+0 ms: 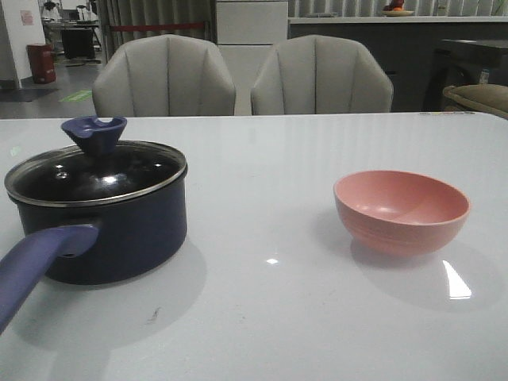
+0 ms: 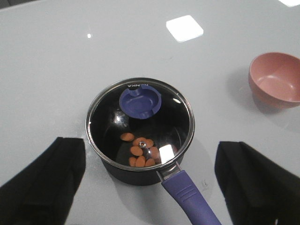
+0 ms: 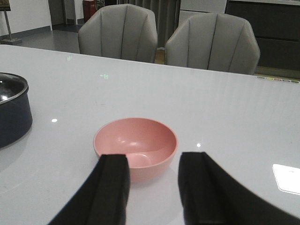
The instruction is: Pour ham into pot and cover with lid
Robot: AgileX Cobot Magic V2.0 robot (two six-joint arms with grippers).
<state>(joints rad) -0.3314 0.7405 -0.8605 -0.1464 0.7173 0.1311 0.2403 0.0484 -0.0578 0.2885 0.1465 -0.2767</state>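
Note:
The dark navy pot [image 1: 119, 230] stands on the left of the table, its purple-blue handle [image 1: 40, 258] pointing toward the near edge. The glass lid [image 1: 95, 175] with its blue knob [image 1: 95, 133] sits on the pot. Through the lid [image 2: 164, 117], several orange-pink ham pieces [image 2: 140, 151] lie on the pot's bottom. My left gripper [image 2: 150, 154] hangs open above the pot [image 2: 136, 177], holding nothing. The pink bowl [image 1: 401, 210] stands empty on the right. Just in front of the bowl [image 3: 136, 140], my right gripper [image 3: 153, 161] is open and empty. Neither gripper shows in the front view.
Beyond the far edge of the white glossy table [image 1: 262, 317] stand two grey chairs [image 1: 167, 75] [image 1: 321, 75]. The pot's handle [image 2: 190, 197] runs out between the left fingers. A wide gap of table lies between pot and bowl.

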